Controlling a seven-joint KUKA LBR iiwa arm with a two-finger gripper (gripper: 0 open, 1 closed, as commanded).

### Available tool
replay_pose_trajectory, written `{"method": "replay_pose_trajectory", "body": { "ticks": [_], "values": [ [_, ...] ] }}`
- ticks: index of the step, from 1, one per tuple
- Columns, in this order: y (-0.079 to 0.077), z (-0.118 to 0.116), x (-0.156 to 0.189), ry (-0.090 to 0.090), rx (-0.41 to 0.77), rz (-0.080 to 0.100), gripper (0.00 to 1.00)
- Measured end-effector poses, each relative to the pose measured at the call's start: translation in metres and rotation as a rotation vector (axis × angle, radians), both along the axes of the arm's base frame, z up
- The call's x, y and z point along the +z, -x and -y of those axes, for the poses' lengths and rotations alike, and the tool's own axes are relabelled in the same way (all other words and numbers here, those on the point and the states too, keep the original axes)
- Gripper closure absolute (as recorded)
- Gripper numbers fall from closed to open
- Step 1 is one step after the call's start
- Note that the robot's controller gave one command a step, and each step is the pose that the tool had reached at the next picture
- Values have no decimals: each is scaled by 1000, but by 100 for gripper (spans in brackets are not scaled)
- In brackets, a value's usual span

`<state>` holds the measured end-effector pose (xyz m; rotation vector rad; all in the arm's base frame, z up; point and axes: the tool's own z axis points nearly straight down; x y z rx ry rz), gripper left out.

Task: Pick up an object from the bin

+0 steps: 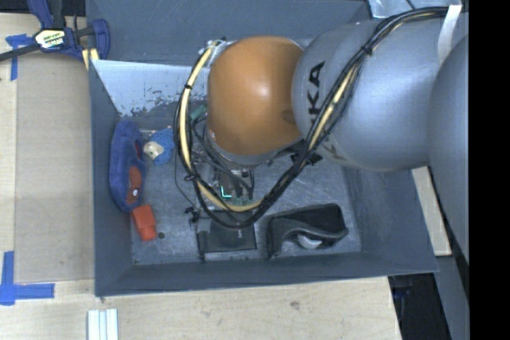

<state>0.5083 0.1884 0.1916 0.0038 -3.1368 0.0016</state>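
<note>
Bin [239, 271] holds one blue toy [123, 163], one orange block [144, 222]; pincer [227, 241] state unclear.

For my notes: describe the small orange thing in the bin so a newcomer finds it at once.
At the left wall of the grey bin lies a long blue thing. Just below its lower end, near the view's lower-left corner of the bin, sits the small orange block. It is stubby and solid orange, unlike its long blue neighbour and the black curved thing further right.
</note>
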Motion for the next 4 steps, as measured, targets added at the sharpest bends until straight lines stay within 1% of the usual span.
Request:
{"method": "replay_pose_trajectory", "body": {
  "ticks": [1,2,3,4],
  "values": [
    [16,62,-126,3,-121,0,0],
    [21,71,-90,-2,-154,10,0],
    [19,93,-87,-1,-215,9,0],
    [16,86,-123,1,-373,3,0]
  ]
}}
